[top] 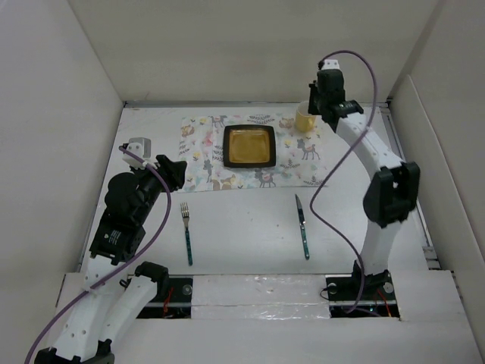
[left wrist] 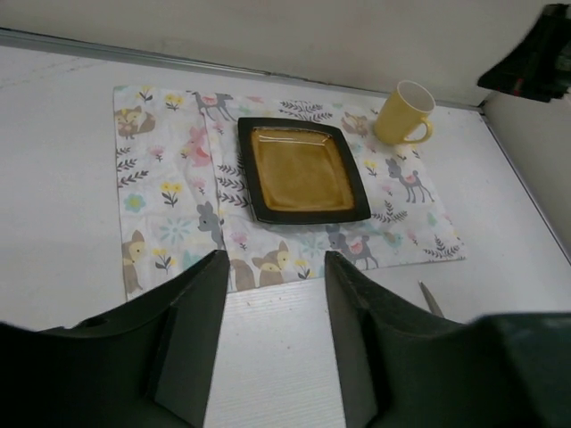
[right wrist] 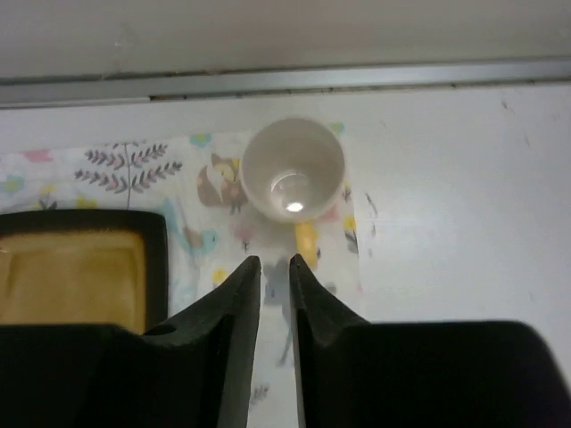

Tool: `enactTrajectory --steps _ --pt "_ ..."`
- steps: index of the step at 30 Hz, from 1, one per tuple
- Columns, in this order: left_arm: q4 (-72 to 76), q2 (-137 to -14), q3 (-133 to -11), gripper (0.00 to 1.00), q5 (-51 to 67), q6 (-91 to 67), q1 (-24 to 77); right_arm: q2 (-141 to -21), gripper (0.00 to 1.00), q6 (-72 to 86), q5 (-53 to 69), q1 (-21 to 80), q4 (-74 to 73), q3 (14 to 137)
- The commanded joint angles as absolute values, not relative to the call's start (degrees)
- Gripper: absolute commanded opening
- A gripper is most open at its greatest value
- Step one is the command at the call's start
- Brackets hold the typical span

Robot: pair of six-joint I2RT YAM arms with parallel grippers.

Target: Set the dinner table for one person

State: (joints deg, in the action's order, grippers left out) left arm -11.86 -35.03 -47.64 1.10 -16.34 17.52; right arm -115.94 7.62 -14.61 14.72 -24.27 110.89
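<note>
The dinner table [top: 242, 227] carries a floral animal-print mat [top: 204, 152] with a dark square plate [top: 248, 145] with an amber centre on it. A yellow mug [top: 305, 119] stands upright on the mat's far right corner. A fork [top: 186, 231] lies left of centre and a knife [top: 303, 226] right of centre, both with teal handles. My left gripper [left wrist: 275, 259] hovers open and empty over bare table, short of the mat [left wrist: 169, 178]. My right gripper [right wrist: 273, 261] hangs above the mat just short of the mug [right wrist: 292, 169], its jaws a narrow gap apart with nothing between them.
White walls enclose the table on the left, back and right. A metal strip [right wrist: 285, 80] runs along the foot of the back wall just behind the mug. The right arm's purple cable [top: 333, 174] loops over the table's right side.
</note>
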Motion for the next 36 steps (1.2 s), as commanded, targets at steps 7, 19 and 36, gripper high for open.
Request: enactTrajectory --steps 7,19,36 --pt "-9.8 -33.5 -48.5 0.0 3.0 -15.9 17.2 -73.7 0.0 23.0 -12.7 22.7 -6.6 51.3" --pt "-9.4 -29.7 -48.7 0.4 4.7 -16.1 17.2 -60.7 0.63 33.7 -1.6 33.5 -29.4 34.2" --pt "-9.6 -27.6 -48.9 0.4 4.2 -16.0 17.2 -82.8 0.29 35.4 -0.9 40.8 -31.4 39.5"
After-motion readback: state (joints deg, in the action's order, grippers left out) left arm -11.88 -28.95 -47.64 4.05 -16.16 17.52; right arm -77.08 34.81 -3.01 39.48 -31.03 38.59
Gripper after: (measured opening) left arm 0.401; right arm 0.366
